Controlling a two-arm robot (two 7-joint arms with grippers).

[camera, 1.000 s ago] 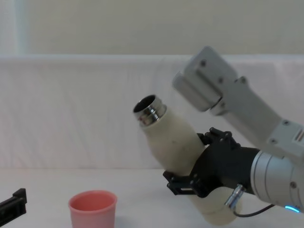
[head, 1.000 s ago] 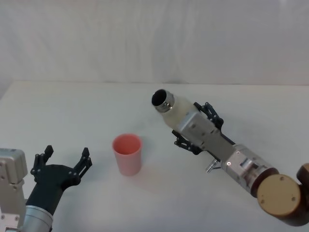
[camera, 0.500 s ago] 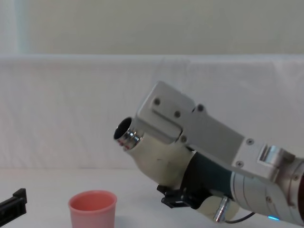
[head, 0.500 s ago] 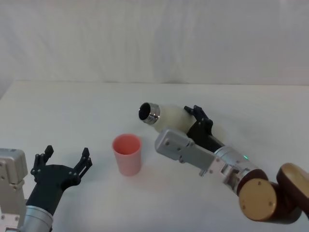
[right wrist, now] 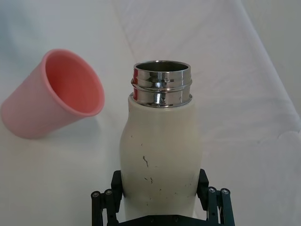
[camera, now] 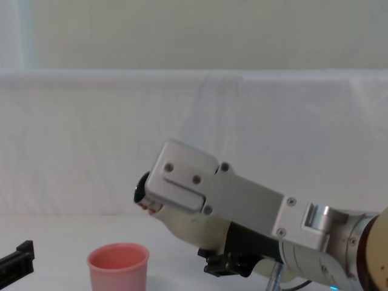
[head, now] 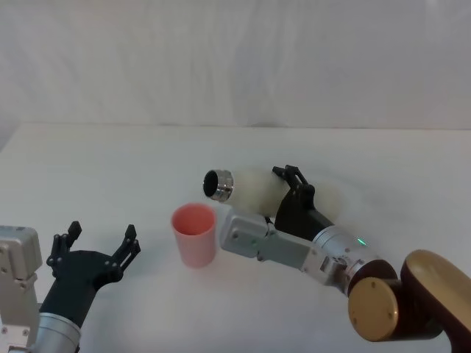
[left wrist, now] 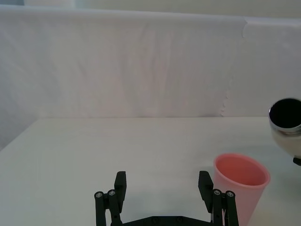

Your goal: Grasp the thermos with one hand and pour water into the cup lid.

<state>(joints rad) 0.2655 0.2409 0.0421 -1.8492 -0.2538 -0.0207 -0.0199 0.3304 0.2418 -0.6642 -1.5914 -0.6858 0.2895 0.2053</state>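
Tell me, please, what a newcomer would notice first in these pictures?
The right end effector grips the thermos by its body and tips it almost level, its open steel neck just above and beside the pink cup on the white table. The left end effector rests open near the table's front left.
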